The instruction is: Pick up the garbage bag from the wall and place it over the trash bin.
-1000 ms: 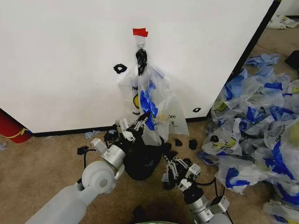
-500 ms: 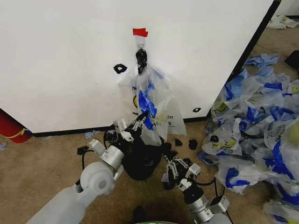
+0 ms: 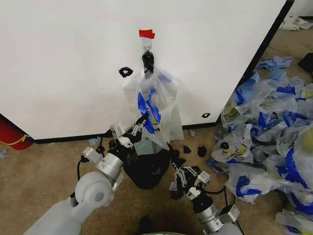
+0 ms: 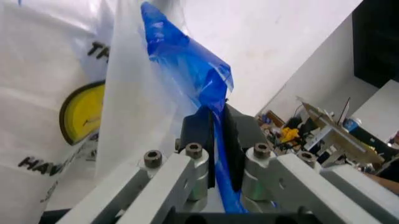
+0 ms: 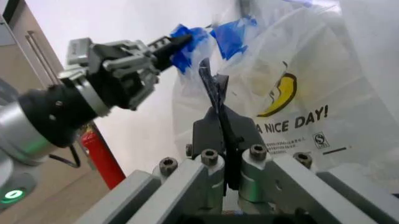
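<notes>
Right, your left hand (image 3: 141,122) is pinched on a blue handle strip (image 4: 215,121) of the garbage bag (image 3: 159,105); the left wrist view shows the strip clamped flat between the closed pads. The bag hangs from the black clip (image 3: 147,59) on the wall (image 3: 63,63), under the red tape (image 3: 146,34), directly above the trash bin (image 3: 146,169) on the carpet.

Handling, as I judge it: thin film, near weightless, limp, slippery, and likely to tear if yanked against the clip. The handle is the sensible hold; the body film would just slide or stretch.

Your right hand (image 3: 188,177) sits low beside the bin, pressed together on a thin dark scrap (image 5: 215,100), not on the bag.

Room: wall is tight behind the bag, so any pull has to come toward you. Loose pile of bags (image 3: 266,132) on the right, black scraps (image 3: 194,150) by the bin, red object (image 3: 12,134) far left. Left side is the open one.
</notes>
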